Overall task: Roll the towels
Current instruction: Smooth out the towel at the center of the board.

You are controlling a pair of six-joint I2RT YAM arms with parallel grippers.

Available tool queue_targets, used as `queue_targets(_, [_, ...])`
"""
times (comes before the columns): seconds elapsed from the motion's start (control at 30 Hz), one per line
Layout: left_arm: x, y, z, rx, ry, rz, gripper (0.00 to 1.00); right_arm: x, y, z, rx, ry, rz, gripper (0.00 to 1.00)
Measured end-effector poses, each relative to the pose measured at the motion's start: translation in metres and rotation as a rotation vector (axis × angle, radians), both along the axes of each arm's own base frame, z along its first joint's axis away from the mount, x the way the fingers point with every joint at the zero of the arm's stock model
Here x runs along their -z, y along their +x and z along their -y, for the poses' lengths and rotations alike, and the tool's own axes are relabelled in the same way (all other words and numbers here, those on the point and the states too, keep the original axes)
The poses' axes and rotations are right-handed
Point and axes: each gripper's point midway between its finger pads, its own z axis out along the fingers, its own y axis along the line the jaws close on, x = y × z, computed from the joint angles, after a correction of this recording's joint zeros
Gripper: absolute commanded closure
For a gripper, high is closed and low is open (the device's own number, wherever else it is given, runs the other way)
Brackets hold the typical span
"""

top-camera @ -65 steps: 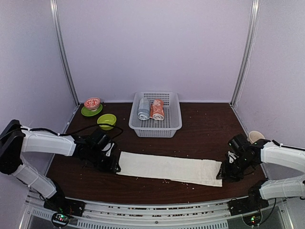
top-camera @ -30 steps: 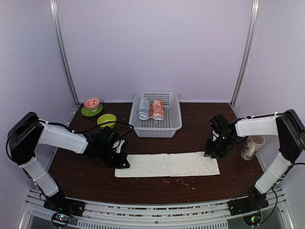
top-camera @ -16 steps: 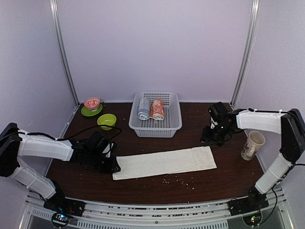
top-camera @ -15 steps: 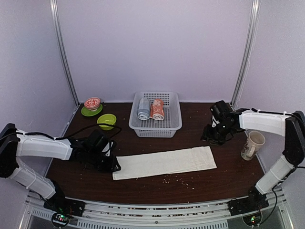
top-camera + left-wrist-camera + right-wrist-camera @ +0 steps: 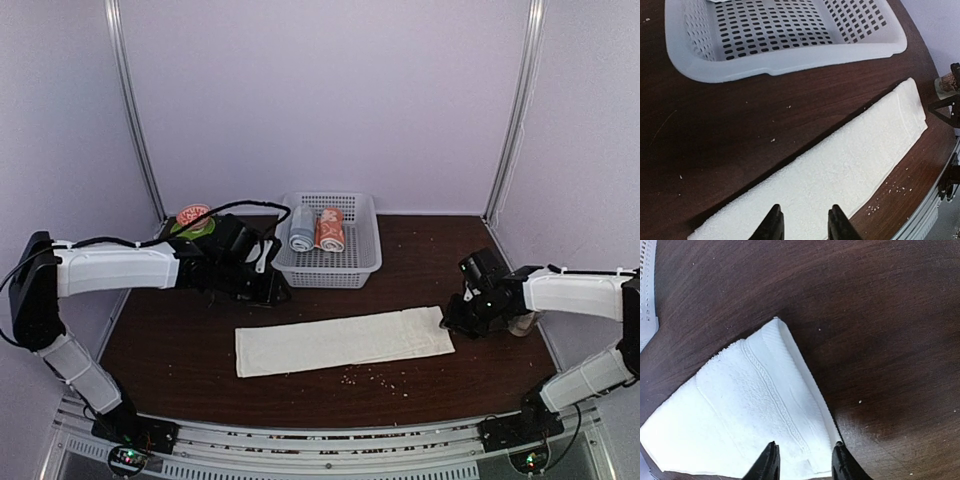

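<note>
cream-white towel (image 5: 345, 340) lies flat as a long folded strip across the near middle of the table (image 5: 180, 350); right gripper (image 5: 804, 460) hangs over its right end, fingers moderately apart, empty; left gripper (image 5: 802, 225), narrowly parted and empty, is by the basket (image 5: 325, 274)'s near-left corner; salmon-orange towel (image 5: 331, 229) lies rolled inside.

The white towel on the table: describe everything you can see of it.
The white towel is cream terry cloth with a woven band near its right end, folded into a long narrow strip. It lies flat and unrolled on the dark table, in front of the basket. The right hand sits open at its right corner; contact is unclear.
</note>
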Motion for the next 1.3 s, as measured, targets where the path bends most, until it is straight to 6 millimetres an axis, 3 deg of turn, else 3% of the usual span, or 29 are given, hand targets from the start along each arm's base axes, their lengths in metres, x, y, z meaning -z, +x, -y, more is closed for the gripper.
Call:
queue_targets(0.23, [0.029,0.0,0.006,0.032,0.043,-0.054,0.69,0.009,0.008,-0.007,0.027,0.04,0.005,0.73])
queue_targets(0.5, [0.04,-0.003,0.008,0.046,0.053,-0.081,0.69,0.018,0.005,-0.005,0.027,0.026,-0.016,0.63])
queue_targets(0.7, [0.042,-0.003,0.008,0.046,0.056,-0.084,0.69,0.008,0.005,0.0,0.029,0.009,0.018,0.64])
queue_targets(1.13, [0.048,-0.004,0.007,0.047,0.055,-0.086,0.69,0.023,-0.002,0.004,0.015,-0.024,-0.025,0.76])
queue_targets(1.3, [0.051,-0.006,0.005,0.046,0.061,-0.093,0.69,0.026,-0.003,0.004,0.011,-0.029,-0.033,0.95])
